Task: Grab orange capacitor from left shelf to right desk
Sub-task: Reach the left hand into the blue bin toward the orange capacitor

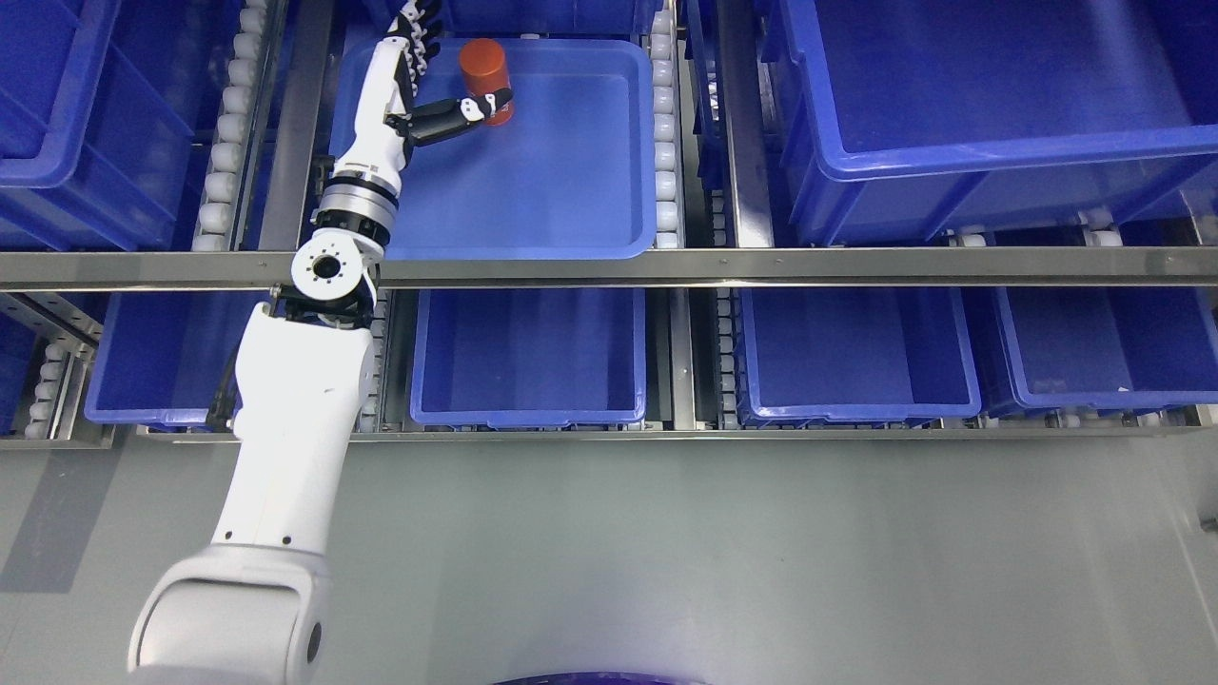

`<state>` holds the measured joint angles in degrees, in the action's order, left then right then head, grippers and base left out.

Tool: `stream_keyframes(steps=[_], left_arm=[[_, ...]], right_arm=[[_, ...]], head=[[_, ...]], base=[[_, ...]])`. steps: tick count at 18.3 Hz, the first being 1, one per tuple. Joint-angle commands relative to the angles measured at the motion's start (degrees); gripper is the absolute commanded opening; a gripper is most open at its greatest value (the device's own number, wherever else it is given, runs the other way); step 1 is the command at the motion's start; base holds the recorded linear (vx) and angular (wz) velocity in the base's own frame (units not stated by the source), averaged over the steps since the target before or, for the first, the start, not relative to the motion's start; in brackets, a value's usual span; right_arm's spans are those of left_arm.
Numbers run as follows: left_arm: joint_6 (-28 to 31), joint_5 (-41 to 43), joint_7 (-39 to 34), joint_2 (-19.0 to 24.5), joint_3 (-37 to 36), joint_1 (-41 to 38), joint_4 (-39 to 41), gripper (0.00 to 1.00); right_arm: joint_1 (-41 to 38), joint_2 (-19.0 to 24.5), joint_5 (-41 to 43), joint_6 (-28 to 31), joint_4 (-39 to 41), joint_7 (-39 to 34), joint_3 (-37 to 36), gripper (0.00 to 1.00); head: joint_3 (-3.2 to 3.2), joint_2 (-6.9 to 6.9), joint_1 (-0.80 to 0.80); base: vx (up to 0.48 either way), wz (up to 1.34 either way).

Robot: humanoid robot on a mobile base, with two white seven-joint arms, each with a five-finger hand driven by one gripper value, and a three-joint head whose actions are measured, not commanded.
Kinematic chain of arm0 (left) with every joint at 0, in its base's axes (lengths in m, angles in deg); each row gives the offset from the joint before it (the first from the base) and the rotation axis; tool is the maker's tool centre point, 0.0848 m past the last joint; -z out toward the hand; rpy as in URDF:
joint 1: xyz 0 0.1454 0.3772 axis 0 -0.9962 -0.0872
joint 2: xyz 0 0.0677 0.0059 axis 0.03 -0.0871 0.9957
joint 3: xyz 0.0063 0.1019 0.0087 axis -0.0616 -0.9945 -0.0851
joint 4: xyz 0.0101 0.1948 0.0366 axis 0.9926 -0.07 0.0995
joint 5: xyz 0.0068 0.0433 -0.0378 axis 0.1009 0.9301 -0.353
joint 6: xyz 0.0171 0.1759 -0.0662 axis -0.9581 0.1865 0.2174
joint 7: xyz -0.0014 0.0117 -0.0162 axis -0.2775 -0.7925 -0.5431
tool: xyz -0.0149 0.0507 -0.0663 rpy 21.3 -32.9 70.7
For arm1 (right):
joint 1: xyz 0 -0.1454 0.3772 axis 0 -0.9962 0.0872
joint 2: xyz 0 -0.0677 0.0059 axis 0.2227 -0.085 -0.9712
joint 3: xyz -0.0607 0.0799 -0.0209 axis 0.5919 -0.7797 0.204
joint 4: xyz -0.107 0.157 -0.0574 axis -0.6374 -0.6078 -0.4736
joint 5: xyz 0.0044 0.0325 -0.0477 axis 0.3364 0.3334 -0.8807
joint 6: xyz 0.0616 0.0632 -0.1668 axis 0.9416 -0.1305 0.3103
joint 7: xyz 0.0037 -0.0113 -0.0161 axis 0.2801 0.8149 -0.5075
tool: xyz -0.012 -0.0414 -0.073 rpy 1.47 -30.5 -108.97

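The orange capacitor is a short upright cylinder near the far edge of a shallow blue tray on the upper shelf. My left arm comes up from the lower left and reaches into that tray. My left hand is open beside the capacitor. Its fingers point away along the capacitor's left side with a small gap. Its thumb stretches across the capacitor's near side and touches or overlaps it. The capacitor stands on the tray floor. My right arm is out of view.
A metal shelf rail runs across in front of the tray. Roller tracks flank it. A large blue bin stands to the right, more blue bins sit on the lower shelf, and grey floor lies below.
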<state>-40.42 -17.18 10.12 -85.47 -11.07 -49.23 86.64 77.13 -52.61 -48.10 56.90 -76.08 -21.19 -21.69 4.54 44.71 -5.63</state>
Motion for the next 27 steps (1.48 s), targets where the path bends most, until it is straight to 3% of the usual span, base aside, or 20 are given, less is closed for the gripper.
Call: stream_keyframes(steps=[1,11,13,16,25,26,27], left_arm=[[-0.1,0.54,0.39,0.0,-4.07,6.74,-21.66,1.0],[-0.53,2.3,0.39,0.0,-3.02,9.82,-24.39,0.94],[-2.99,2.3,0.31,0.0,-2.76,10.17,-24.39,0.84],[-7.11,2.3,0.48,0.0,1.98,10.0,-24.48,0.52],[-8.45,2.3,0.57,0.0,3.04,9.12,-24.48,0.27],[-9.32,2.21,0.57,0.0,3.48,9.12,-24.48,0.21],[-11.68,2.12,0.57,0.0,4.27,8.86,-24.48,0.08]], right_arm=[[-0.09,-1.0,0.0,-0.06,1.93,-0.29,-0.62,1.0],[-0.09,-1.0,0.0,-0.06,1.93,-0.29,-0.62,1.0],[-0.09,-1.0,0.0,-0.06,1.93,-0.29,-0.62,1.0],[-0.09,-1.0,0.0,0.02,1.93,-0.29,-0.62,1.0],[-0.09,-1.0,0.0,0.02,1.93,-0.29,-0.62,1.0],[-0.09,-1.0,0.0,0.02,1.93,-0.29,-0.62,1.0],[-0.09,-1.0,0.0,0.02,1.93,-0.29,-0.62,1.0]], head=[[0.0,0.0,0.0],[0.0,0.0,0.0],[0.0,0.0,0.0],[0.0,0.0,0.0],[0.0,0.0,0.0],[0.0,0.0,0.0],[0.0,0.0,0.0]], base=[[0.0,0.0],[0.0,0.0],[0.0,0.0],[0.0,0.0],[0.0,0.0],[0.0,0.0],[0.0,0.0]])
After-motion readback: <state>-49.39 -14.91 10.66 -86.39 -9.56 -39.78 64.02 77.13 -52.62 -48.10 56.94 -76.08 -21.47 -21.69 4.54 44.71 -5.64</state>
